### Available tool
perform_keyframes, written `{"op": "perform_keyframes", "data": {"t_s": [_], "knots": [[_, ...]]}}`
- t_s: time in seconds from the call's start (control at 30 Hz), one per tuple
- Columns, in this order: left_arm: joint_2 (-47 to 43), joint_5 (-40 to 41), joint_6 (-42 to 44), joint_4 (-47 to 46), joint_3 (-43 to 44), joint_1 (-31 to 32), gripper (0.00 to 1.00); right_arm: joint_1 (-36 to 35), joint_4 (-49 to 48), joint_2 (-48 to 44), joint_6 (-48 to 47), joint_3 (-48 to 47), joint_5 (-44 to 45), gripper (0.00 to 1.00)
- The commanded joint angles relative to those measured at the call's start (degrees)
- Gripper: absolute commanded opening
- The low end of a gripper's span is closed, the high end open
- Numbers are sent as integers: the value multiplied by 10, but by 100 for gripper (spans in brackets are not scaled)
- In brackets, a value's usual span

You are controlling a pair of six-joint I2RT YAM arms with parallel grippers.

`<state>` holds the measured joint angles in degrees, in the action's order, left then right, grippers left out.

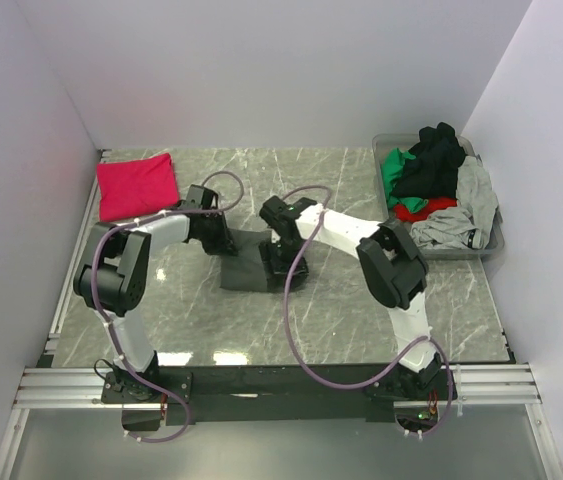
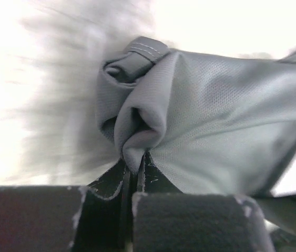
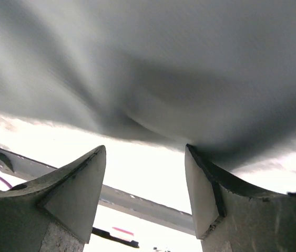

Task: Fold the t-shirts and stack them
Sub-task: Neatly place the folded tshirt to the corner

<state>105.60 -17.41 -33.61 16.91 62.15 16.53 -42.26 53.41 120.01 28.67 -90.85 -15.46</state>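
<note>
A dark charcoal-grey t-shirt (image 1: 249, 262) lies folded small at the table's middle. My left gripper (image 1: 223, 238) is at its far left corner, shut on a bunched fold of the grey cloth (image 2: 190, 121). My right gripper (image 1: 288, 268) is at the shirt's right edge, jaws open, with the grey cloth (image 3: 163, 63) draped just above the fingertips; the right fingertip (image 3: 203, 184) touches it. A magenta-red t-shirt (image 1: 137, 185) lies folded at the far left.
A clear plastic tub (image 1: 489, 243) at the far right holds a pile of black, green, red and light grey shirts. A metal rail (image 1: 281, 382) runs along the near edge.
</note>
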Motion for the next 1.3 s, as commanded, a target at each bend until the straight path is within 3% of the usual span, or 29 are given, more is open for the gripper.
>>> {"op": "perform_keyframes", "data": {"t_s": [0.0,0.3,0.43,0.8,1.27], "knots": [[-7,179,71,124,40,-13,0,38,5,-76,-11,33,33,69],[22,242,127,204,216,-35,0,123,10,-133,-55,52,39,69],[67,271,149,234,325,-48,0,133,20,-123,-69,38,38,69],[161,344,212,265,508,-70,0,146,52,-92,-97,-6,34,69],[184,273,280,296,681,-123,0,169,79,-75,-150,-12,46,68]]}}
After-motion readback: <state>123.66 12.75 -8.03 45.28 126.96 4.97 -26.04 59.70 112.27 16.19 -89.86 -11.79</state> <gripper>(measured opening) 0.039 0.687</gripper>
